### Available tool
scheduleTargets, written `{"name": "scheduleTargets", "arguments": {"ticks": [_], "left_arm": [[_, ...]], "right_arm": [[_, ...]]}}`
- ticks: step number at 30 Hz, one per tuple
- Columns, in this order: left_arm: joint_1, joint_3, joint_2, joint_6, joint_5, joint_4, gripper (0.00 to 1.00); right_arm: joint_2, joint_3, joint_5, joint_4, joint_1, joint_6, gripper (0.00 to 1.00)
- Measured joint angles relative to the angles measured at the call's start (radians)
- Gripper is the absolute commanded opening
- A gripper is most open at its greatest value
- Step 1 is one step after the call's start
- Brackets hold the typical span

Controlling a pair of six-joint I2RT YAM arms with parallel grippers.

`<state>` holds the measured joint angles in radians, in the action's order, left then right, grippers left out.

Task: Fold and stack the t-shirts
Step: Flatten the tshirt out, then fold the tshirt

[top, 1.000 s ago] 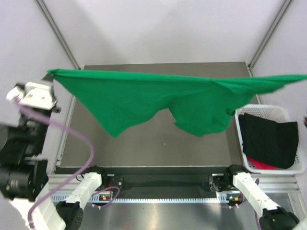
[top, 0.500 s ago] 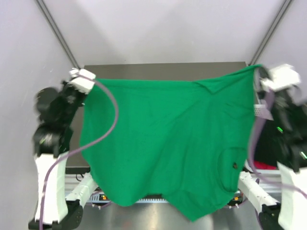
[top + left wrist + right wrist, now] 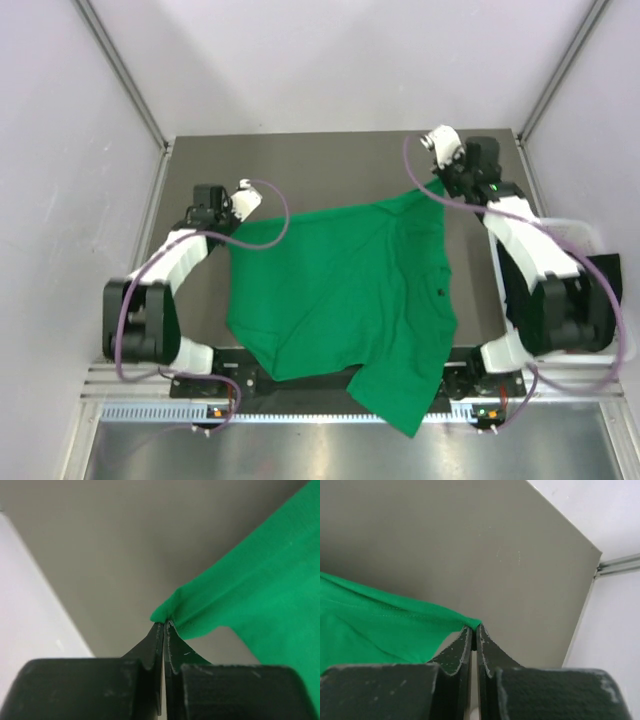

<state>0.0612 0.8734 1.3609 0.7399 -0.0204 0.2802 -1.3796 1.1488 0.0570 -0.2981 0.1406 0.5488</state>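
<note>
Nearest the arm bases, one end of the green t-shirt (image 3: 330, 290) spills over the front edge of the worktop (image 3: 320, 165) and hides part of the rail there. The rest of it hangs from both claws over the middle of the worktop, creased and partly doubled on itself along its right side. Neck and sleeves cannot be told apart, so which end is the collar is unclear. Its long axis runs from the overhanging end at the front toward the far right, and the held edge slants from mid-left up to far right.

The left claw (image 3: 164, 625) is pinched together on the shirt's left corner, low over the worktop; the wrist view shows the cloth bunched right at its tips. Farther back, the right claw (image 3: 475, 627) is likewise clamped tight on the far right corner, near the back right of the worktop.

At the right edge, a white basket (image 3: 590, 228) is mostly hidden behind the right arm. A black t-shirt (image 3: 606, 275) shows in it only in part.
</note>
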Motion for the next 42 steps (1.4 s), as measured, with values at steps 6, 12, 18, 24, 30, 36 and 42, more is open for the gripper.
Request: {"name": "scheduleTargets", "arguments": {"ticks": [6,12,18,24,30,36,42], "left_arm": [[0.000,0.167,0.304,0.000,-0.034,-0.061,0.00],[0.000,0.379,0.457,0.014,-0.079,-0.115,0.00],[0.000,0.578,0.595,0.030,-0.144,-0.182,0.00],[0.000,0.582,0.628,0.031,-0.184,-0.214,0.00],[-0.002,0.579,0.628,0.029,-0.205,-0.256,0.00],[-0.002,0.598,0.629,0.025,-0.209,-0.272,0.00],[-0.002,0.582,0.618,-0.008,-0.182,-0.239,0.00]], "right_arm": [[-0.349,0.231,-0.022,0.037,0.000,-0.037,0.00],[-0.563,0.439,-0.060,0.048,0.000,-0.082,0.00],[-0.698,0.630,-0.080,0.053,0.000,-0.125,0.00],[-0.806,0.786,-0.089,0.053,0.000,-0.168,0.00],[-0.862,0.854,-0.091,0.048,0.001,-0.176,0.00],[-0.879,0.882,-0.094,0.049,0.003,-0.184,0.00],[-0.822,0.739,-0.086,0.070,0.018,-0.187,0.00]]}}
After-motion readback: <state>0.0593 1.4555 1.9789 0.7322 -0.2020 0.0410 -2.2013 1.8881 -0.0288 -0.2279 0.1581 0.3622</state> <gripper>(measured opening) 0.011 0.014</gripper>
